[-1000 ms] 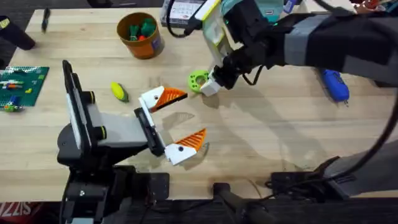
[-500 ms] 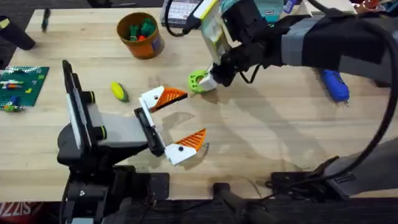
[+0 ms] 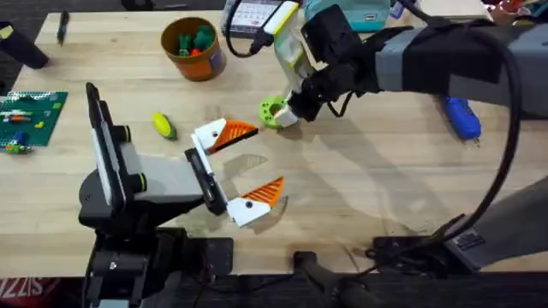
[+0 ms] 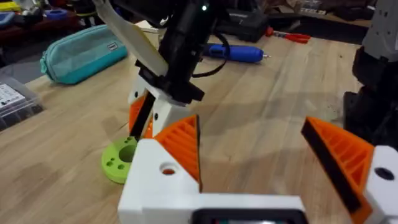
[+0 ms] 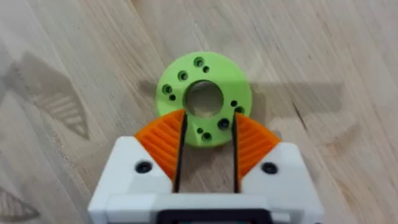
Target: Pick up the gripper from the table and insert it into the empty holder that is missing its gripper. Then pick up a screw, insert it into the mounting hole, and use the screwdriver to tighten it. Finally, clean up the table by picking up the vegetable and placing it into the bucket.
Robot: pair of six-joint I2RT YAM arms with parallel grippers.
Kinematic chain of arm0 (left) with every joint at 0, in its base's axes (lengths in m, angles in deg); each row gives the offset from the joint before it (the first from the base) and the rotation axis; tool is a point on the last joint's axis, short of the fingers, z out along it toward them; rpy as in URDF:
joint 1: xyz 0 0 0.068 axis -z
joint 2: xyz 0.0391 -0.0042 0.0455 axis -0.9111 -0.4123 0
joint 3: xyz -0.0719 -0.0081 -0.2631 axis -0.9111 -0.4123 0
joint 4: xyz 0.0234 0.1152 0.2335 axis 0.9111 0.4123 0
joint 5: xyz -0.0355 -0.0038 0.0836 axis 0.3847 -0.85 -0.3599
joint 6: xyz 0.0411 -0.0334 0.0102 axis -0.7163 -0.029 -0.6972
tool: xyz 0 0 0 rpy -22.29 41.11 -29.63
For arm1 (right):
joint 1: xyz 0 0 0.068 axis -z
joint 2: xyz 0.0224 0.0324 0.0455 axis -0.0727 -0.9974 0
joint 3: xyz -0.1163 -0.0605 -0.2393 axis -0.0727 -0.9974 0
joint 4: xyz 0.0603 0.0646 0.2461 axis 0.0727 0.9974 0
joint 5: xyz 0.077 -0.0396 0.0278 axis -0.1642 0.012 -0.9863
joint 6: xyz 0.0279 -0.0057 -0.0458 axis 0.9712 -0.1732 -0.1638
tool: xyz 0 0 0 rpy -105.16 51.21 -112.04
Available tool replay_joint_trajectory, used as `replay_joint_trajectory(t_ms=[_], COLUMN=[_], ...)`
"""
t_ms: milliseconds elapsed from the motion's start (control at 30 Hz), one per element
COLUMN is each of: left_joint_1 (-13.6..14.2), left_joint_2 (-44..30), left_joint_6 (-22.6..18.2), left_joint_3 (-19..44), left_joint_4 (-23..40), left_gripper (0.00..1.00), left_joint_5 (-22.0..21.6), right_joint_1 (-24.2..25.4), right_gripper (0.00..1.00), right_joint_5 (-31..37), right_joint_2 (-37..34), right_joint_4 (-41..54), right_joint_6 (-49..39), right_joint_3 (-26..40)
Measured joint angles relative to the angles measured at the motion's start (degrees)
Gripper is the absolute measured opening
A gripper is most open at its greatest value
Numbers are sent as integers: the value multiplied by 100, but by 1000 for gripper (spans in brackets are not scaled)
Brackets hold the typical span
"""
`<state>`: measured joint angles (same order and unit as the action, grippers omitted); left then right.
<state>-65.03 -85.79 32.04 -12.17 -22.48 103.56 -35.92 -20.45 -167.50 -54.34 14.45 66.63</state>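
Note:
My right gripper (image 3: 287, 114) reaches in from the right and hangs over the near rim of a flat green ring disc (image 5: 204, 99). Its orange pads (image 5: 163, 138) stand a narrow gap apart with nothing between them. My left gripper (image 3: 261, 158) rests open in mid-table. Both of its white holders (image 4: 155, 180) carry an orange ribbed gripper wedge (image 4: 183, 146). The yellow vegetable (image 3: 163, 125) lies left of it and the orange bucket (image 3: 193, 51) stands at the back. The blue screwdriver (image 3: 461, 115) lies far right. A screw stands in the green ring disc.
A green board with small parts (image 3: 27, 118) sits at the left edge. A teal pouch (image 4: 84, 53) and a clear box lie at the back. The right arm (image 3: 428, 60) spans the back right. Bare wood lies in the front right.
My right gripper has edged a little left, closer over the green ring disc. The left arm and the other things have not moved.

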Motion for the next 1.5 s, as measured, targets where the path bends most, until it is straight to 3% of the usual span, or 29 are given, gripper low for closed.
replay_joint_trajectory(t_ms=[167, 567, 700, 1500], left_joint_1=[0, 0, 0, 0], left_joint_2=[0, 0, 0, 0], left_joint_6=[0, -2, -2, -4], left_joint_3=[0, 0, 0, 0], left_joint_4=[0, 0, 0, 0], left_gripper=[999, 997, 996, 997], left_joint_5=[0, 0, 0, 0], right_joint_1=[0, 0, 0, -2], right_gripper=[276, 128, 14, 4], right_joint_5=[0, 295, 332, 369], right_joint_2=[0, 0, 0, 254], right_joint_4=[-7, -30, -67, -26], right_joint_6=[0, -1, -1, 1], right_joint_3=[0, 0, 0, 0])
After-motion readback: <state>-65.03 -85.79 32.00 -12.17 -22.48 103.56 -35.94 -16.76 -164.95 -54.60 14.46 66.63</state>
